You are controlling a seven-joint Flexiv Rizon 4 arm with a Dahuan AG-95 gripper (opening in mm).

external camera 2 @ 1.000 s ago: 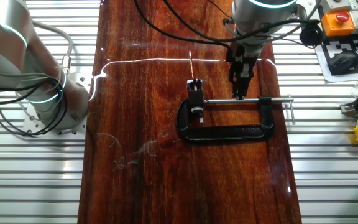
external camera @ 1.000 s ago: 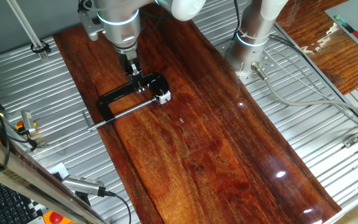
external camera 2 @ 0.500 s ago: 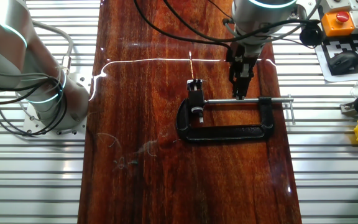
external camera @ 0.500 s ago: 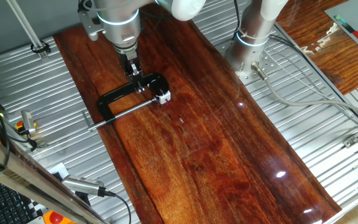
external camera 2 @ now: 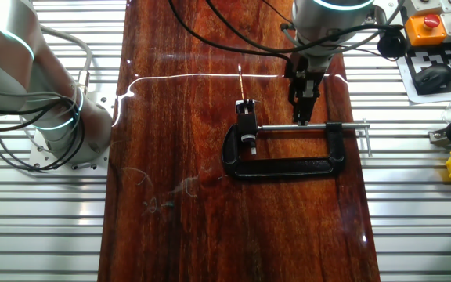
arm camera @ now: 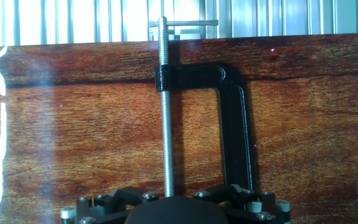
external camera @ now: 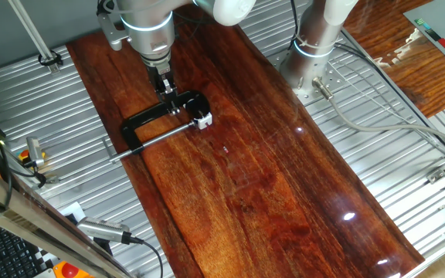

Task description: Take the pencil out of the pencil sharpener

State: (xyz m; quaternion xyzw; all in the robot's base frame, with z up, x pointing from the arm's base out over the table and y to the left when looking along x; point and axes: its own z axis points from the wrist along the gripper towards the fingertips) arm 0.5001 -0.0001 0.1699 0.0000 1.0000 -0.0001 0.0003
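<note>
pencil sharpener (external camera 2: 246,124) held in black C-clamp (external camera 2: 284,165) jaw end | pencil (external camera 2: 240,81) sticking out of sharpener, pointing away from clamp frame | gripper (external camera 2: 302,117) over clamp screw (external camera 2: 308,126), beside sharpener | finger gap: cannot tell | wooden board (external camera 2: 178,219) under clamp

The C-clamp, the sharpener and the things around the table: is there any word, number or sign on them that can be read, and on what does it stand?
None can be read.
C-clamp: faint marks on its black frame, too blurred to read.
Pencil sharpener: no lettering shows.
Orange button box: nothing legible.
Black-and-white patterned board: a pattern only, no text.
</note>
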